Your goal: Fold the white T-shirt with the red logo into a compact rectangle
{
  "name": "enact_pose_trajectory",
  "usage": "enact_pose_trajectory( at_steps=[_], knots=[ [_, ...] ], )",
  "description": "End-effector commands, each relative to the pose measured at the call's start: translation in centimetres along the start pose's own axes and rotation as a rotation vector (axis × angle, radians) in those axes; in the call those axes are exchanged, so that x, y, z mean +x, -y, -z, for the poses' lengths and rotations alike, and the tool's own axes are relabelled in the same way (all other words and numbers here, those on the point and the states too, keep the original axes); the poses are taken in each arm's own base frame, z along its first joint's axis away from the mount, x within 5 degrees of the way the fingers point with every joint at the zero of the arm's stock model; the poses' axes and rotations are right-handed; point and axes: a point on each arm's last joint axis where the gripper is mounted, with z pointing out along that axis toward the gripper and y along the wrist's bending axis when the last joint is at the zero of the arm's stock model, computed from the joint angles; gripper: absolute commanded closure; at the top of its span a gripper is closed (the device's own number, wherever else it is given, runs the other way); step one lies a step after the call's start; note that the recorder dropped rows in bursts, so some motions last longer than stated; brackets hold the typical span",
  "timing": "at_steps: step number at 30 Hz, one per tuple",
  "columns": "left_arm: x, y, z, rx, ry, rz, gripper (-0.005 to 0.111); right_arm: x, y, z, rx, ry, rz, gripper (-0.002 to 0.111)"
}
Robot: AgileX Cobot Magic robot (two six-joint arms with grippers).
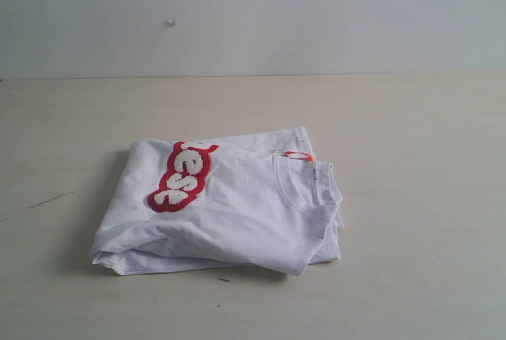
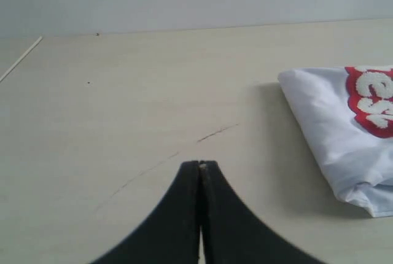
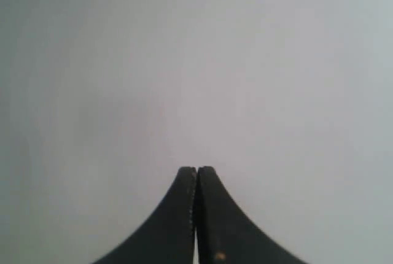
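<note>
Table (image 1: 411,119) carries the white T-shirt (image 1: 237,213) at its middle, already folded into a rough stacked rectangle with uneven edges. Red logo (image 1: 183,176) on top, partly tucked under. Orange neck tag (image 1: 300,155) by the collar. Left gripper (image 2: 201,164) well off to the shirt's left and right gripper (image 3: 196,169): jaws pressed together, holding nothing. Folding looks essentially done; perhaps tidying left.

The T-shirt (image 1: 237,213) is soft matt white cloth; its logo (image 1: 183,175) is fuzzy (towelling-like); the table (image 1: 411,166) is pale, matt wood-grain.
</note>
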Motion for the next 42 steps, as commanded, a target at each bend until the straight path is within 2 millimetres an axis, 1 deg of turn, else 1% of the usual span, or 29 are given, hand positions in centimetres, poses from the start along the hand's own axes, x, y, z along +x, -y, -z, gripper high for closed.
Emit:
enact_pose_trajectory(
  at_steps=[1, 4, 7, 8, 11, 17, 20, 22, 23, 28, 33, 42],
  knots=[
    [-0.1, 0.0, 0.0, -0.004, 0.011, 0.0, 0.107, 1.0, -0.1, 1.3, 0.153, 0.215, 0.059, 0.108],
    [-0.1, 0.0, 0.0, -0.004, 0.011, 0.0, 0.107, 2.8, -0.3, 2.6, 0.28, 0.218, 0.137, 0.108],
    [-0.1, 0.0, 0.0, -0.004, 0.011, 0.0, 0.107, 4.9, 0.0, 2.4, 0.369, 0.164, 0.18, 0.108],
    [-0.1, 0.0, 0.0, -0.004, 0.011, 0.0, 0.107, 5.5, 0.1, 2.3, 0.381, 0.151, 0.18, 0.108],
    [-0.1, 0.0, 0.0, -0.004, 0.011, 0.0, 0.107, 9.1, 0.6, 2.2, 0.39, 0.071, 0.146, 0.108],
    [-0.1, 0.0, 0.0, -0.004, 0.011, 0.0, 0.107, 15.1, 1.1, 2.8, 0.397, -0.099, 0.087, 0.108],
    [-0.1, 0.0, 0.0, -0.004, 0.011, 0.0, 0.107, 17.1, 1.2, 3.3, 0.401, -0.161, 0.074, 0.108],
    [-0.1, 0.0, 0.0, -0.004, 0.011, 0.0, 0.107, 17.3, 1.2, 3.3, 0.402, -0.171, 0.072, 0.108],
    [-0.1, 0.0, 0.0, -0.004, 0.011, 0.0, 0.107, 17.8, 1.2, 3.4, 0.407, -0.227, 0.061, 0.108],
    [-0.1, 0.0, 0.0, -0.004, 0.011, 0.0, 0.107, 19.1, 1.3, 3.9, 0.415, -0.382, 0.065, 0.108],
    [-0.1, 0.0, 0.0, -0.004, 0.011, 0.0, 0.107, 20.8, 1.3, 4.8, 0.424, -0.602, 0.089, 0.108],
    [-0.1, 0.0, 0.0, -0.004, 0.011, 0.0, 0.107, 21.1, 1.3, 5.0, 0.417, -0.644, 0.102, 0.108]
  ],
)
